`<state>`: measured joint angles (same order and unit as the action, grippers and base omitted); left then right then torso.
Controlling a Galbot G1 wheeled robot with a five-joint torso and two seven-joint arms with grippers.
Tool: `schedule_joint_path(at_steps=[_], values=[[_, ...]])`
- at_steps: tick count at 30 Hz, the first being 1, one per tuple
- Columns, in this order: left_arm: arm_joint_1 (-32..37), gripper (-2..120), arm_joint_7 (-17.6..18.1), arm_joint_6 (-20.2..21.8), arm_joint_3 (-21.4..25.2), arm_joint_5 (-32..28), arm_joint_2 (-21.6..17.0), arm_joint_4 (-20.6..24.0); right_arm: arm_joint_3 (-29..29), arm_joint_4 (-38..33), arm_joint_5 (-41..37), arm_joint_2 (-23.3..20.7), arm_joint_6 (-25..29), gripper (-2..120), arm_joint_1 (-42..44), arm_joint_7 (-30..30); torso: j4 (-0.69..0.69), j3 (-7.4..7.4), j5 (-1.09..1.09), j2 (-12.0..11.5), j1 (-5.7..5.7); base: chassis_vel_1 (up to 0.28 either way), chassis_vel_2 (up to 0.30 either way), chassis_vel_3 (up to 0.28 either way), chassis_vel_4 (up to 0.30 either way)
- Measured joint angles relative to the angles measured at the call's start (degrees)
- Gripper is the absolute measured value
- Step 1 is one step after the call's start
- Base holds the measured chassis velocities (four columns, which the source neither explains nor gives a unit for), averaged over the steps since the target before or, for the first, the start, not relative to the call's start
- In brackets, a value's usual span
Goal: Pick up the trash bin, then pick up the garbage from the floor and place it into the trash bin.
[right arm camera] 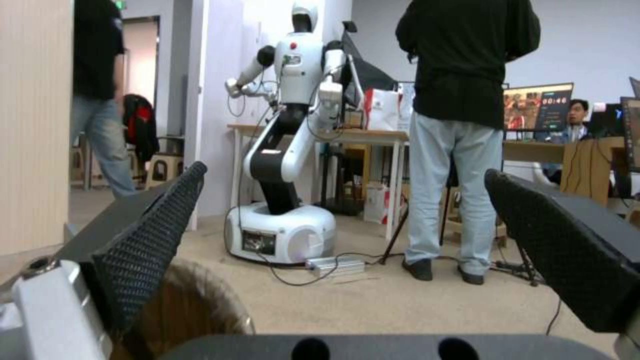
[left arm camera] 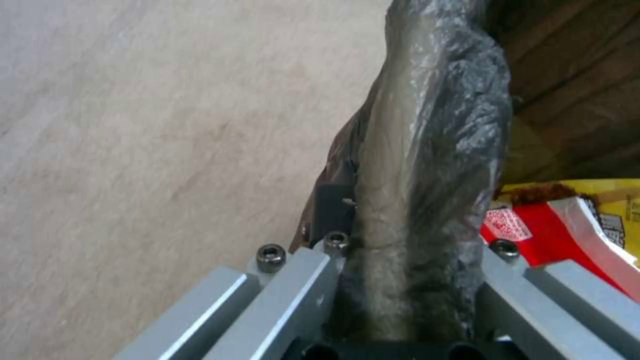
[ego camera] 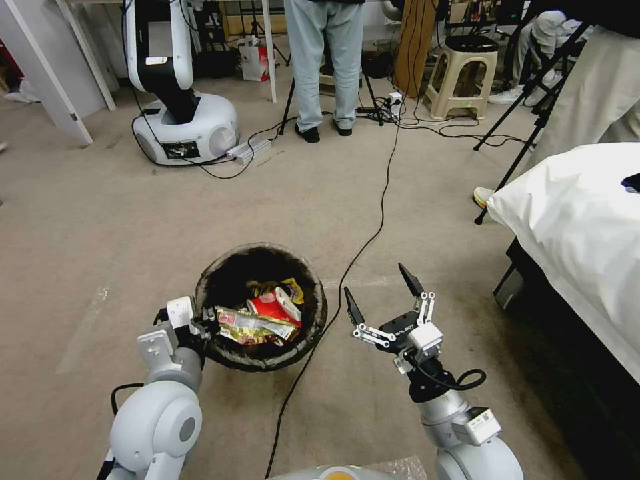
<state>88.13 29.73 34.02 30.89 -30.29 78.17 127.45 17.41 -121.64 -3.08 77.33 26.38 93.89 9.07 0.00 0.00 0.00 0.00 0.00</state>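
1. Trash bin out in front on the tan carpet floor, with its dark crinkly bag folded over the rim.
2. Left gripper at the near left edge of the bin, fingers closed tight on the rim and bag; seen close up in the left wrist view, with the bag-covered rim running between the two grey fingers.
3. Garbage lying inside the bin: a red-and-white paper cup, a yellow wrapper, and a brownish shiny one on top.
4. Bin maybe lifted a little off the floor, hard to tell from here.
5. Right gripper just to the right of the bin, up in the air, black fingers spread wide apart and holding nothing.
6. Black cable running along the floor between the bin and the right gripper.
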Motion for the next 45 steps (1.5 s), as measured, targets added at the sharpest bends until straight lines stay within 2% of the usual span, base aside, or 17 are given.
schedule_joint_path(at_steps=[8, 17, 34, 36, 37, 39, 41, 44, 45], values=[[-0.5, 0, 3.3, 1.7, 1.1, -1.2, 0.1, -3.6, 0.1, 0.0, 0.0, -0.1, 0.2, 100, 0.0, -0.1, 0.0, 0.0, 0.0, 0.0, 0.0, 0.0, 0.0, 0.0, 0.0], [0.1, 0, 3.7, 4.0, 3.2, -1.0, -0.4, -5.7, -0.2, 0.5, 0.0, -0.1, 0.5, 100, -0.2, -0.1, 0.0, 0.0, 0.01, 0.0, 0.0, 0.0, 0.0, 0.0, 0.0], [0.0, 0, 4.3, 4.2, 3.9, -1.9, -0.6, -7.7, -0.2, 1.1, 0.2, 0.1, 1.1, 100, -0.1, -0.1, 0.01, -0.01, 0.04, 0.0, -0.01, 0.0, 0.0, 0.0, 0.0], [-0.2, 8, 4.5, 4.1, 3.8, -2.1, -0.6, -8.1, -0.2, 1.3, 0.2, 0.2, 1.2, 100, -0.1, -0.1, 0.02, -0.01, 0.04, 0.0, -0.01, 0.0, 0.0, 0.0, 0.0], [-0.2, 8, 4.5, 4.1, 3.8, -2.1, -0.6, -8.1, -0.2, 1.3, 0.2, 0.2, 1.2, 100, -0.1, -0.1, 0.02, -0.01, 0.04, 0.0, -0.01, 0.0, 0.0, 0.0, 0.0], [-0.3, 19, 4.1, 3.8, 3.4, -2.3, -0.5, -8.6, -0.2, 1.3, 0.2, 0.2, 1.3, 100, 0.0, -0.1, -0.01, 0.0, -0.03, 0.0, -0.01, 0.0, 0.0, 0.0, 0.0], [-0.3, 23, 3.9, 3.7, 3.3, -2.3, -0.5, -8.6, -0.2, 1.3, 0.2, 0.2, 1.3, 100, 0.0, -0.1, -0.01, 0.0, -0.03, 0.0, 0.0, 0.0, 0.0, 0.0, 0.0], [-0.6, 37, 2.8, 3.0, 2.9, -2.2, -0.6, -8.7, -0.2, 1.5, 0.2, 0.2, 1.3, 100, -0.1, -0.1, -0.02, 0.0, -0.05, 0.0, 0.0, 0.0, 0.0, 0.0, 0.0], [-0.6, 37, 2.8, 3.0, 2.9, -2.2, -0.6, -8.7, -0.2, 1.5, 0.2, 0.2, 1.3, 100, -0.1, -0.1, -0.02, 0.0, -0.05, 0.0, 0.0, 0.0, 0.0, 0.0, 0.0]])
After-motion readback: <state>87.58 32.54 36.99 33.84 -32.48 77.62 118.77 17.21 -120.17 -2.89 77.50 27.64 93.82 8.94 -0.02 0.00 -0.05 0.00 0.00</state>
